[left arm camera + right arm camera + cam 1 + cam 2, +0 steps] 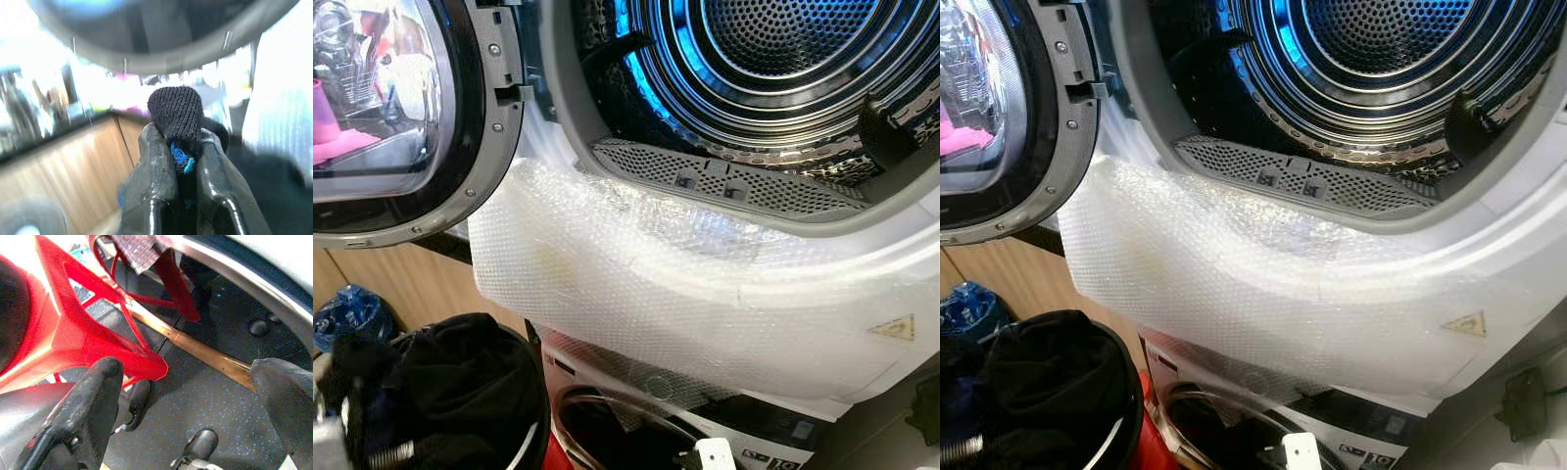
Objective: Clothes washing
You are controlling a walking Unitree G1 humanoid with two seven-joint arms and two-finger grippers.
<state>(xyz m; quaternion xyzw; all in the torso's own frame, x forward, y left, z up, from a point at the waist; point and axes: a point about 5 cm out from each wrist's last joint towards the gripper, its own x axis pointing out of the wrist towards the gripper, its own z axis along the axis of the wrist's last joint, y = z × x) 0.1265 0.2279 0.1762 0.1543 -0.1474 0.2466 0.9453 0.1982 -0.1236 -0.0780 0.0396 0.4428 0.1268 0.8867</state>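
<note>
1. Left tool (182,161) clamped on a black knit sock (177,117), blue fleck between the fingers (155,166).
2. Right tool (188,396) spread wide, hanging low above dark speckled floor (215,396), beside a red basket frame (73,333).
3. Black laundry (450,392) heaped in a basket (536,431) at lower left.
4. Bubble wrap (666,284) draped over the dryer front.
5. Door (401,117) swung open leftward.
6. Blue-lit drum (754,59) beyond, lint filter (715,181) at its lip.

One open dryer drum (773,59), one round door (401,117), one bubble-wrap sheet (685,294), one basket (524,441), one dark garment (177,120) between the left jaws.
</note>
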